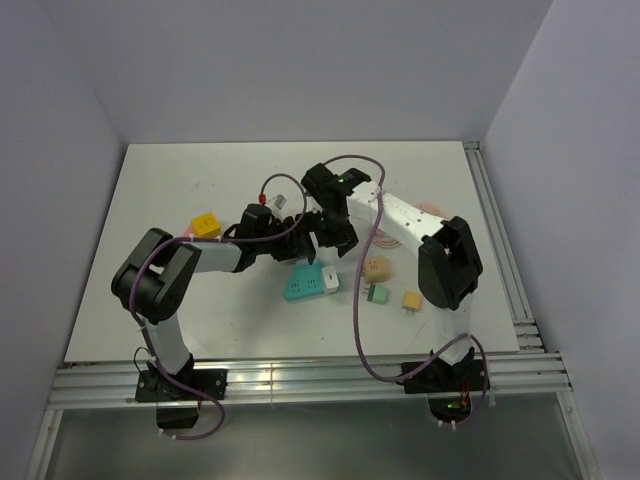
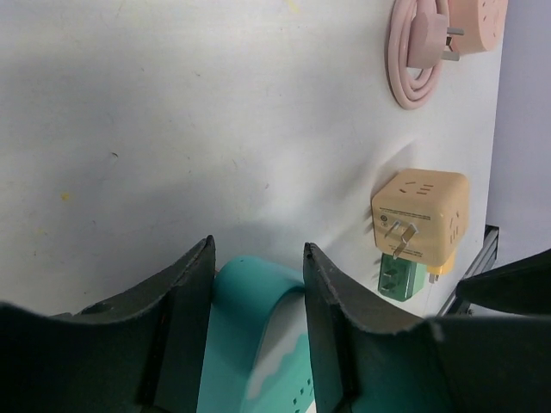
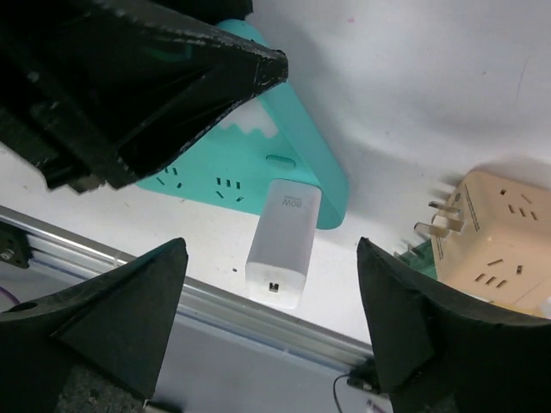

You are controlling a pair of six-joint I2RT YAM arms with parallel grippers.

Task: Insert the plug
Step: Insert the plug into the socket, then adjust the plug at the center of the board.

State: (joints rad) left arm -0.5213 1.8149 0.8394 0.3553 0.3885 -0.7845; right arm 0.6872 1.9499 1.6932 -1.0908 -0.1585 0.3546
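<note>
White surface, pale walls on three sides. Top view: left arm and right arm both reached to mid-surface, and their ends met over a teal power strip. White plug stood on the strip's right end. Yellow block lay well to the left. Beige adapter lay right of the strip, with a green adapter just below it.

Left wrist view: left tool was closed on the rounded end of the power strip, one finger against each side. Beige adapter sat beyond with its prongs showing, and the green adapter was touching it. Coiled pink cord lay at the far edge of the view.

Right wrist view: right tool was open, jaws wide apart. The plug sat between them, clear of both fingers. Its body stood off the strip's face at the end nearest the beige adapter and looked seated there; the prongs were hidden. Free slots showed on the strip beside it. The left tool's dark finger covered the strip's other end.
</note>
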